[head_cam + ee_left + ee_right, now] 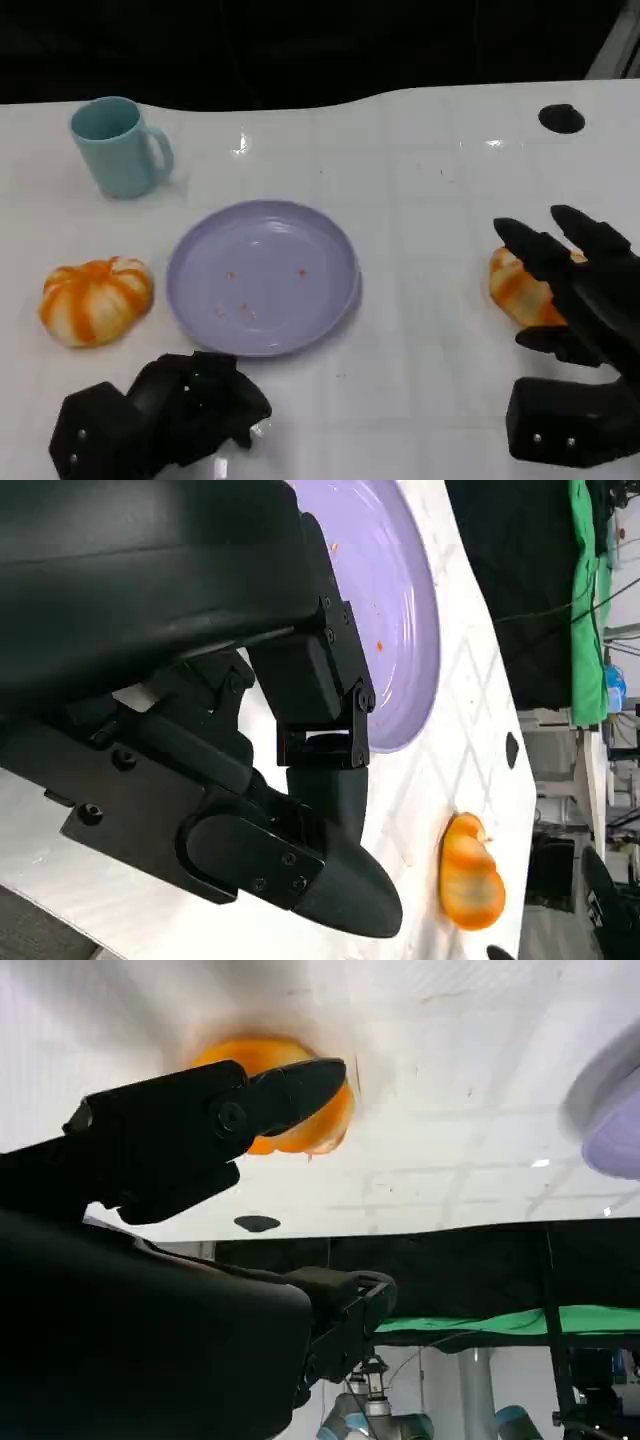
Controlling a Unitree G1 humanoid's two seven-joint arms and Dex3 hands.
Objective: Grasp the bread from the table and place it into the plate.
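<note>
Bread (518, 288): right of frame, on the bench (420, 200), under the right hand (570, 290).
Right fingers (540, 250): apart, holding nothing.
Plate (263, 276): centre.
Left hand (170, 410): lower left, fingers curled in.

On my feeds both robot hands are matte black throughout. The left robot hand (160, 415) has a blocky base with small silver screw heads and chunky fingers. The right robot hand (575, 320) shows long tapered fingers above a boxy black base, also dotted with pale screws. Up close I see a smooth rounded shell, hinged finger segments with round fasteners, and pointed fingertips (350, 900).
</note>
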